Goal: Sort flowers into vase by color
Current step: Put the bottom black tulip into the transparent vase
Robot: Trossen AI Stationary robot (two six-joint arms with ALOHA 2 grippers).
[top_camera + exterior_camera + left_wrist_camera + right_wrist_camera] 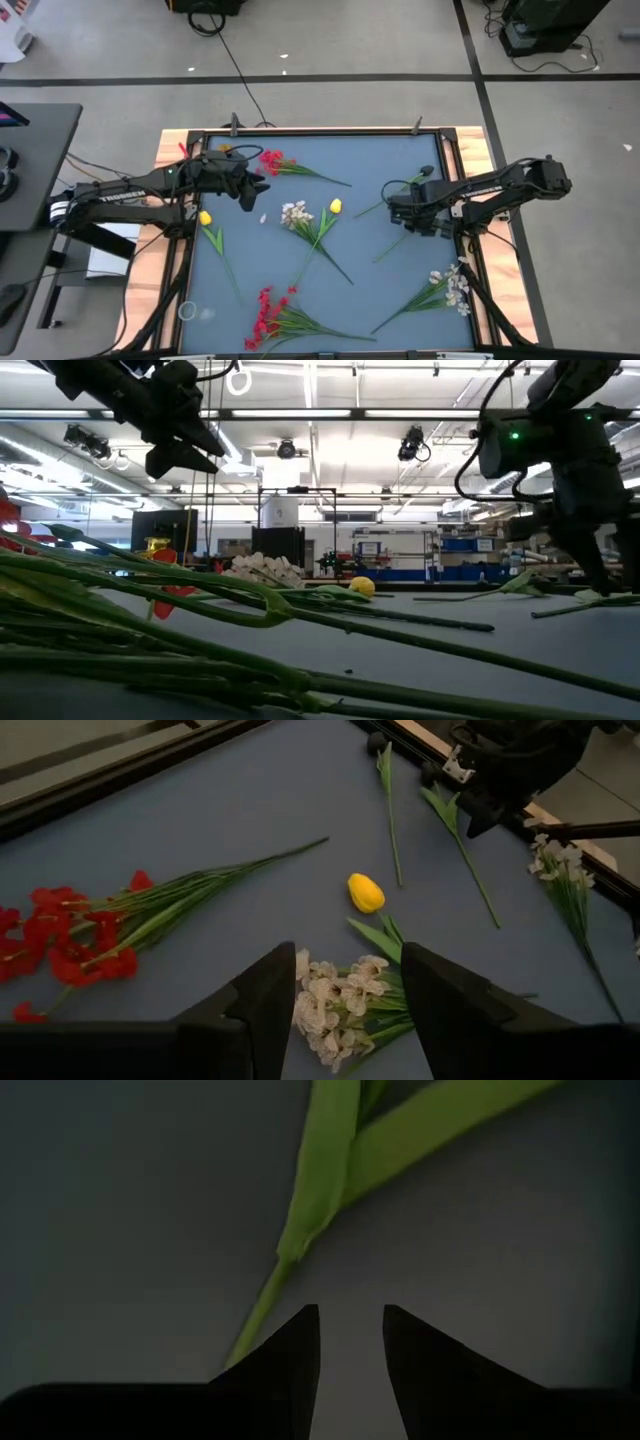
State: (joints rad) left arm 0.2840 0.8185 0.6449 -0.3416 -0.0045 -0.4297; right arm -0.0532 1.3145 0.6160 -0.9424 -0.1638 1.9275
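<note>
The left claw (262, 188) hangs above the blue counter (380, 160), its fingers spread with nothing between them, over the gap between a red flower sprig (272, 160) and a white flower sprig (296, 213). A yellow bud (336, 206) lies just beside the white sprig. The right claw (398, 212) hovers low near the counter's right side, its fingers parted and empty, directly over a bare green stem (310, 1200). Elsewhere on the counter lie another yellow bud (205, 217) at the left, red flowers (265, 312) near the front edge, and white flowers (455, 285) at the right.
</note>
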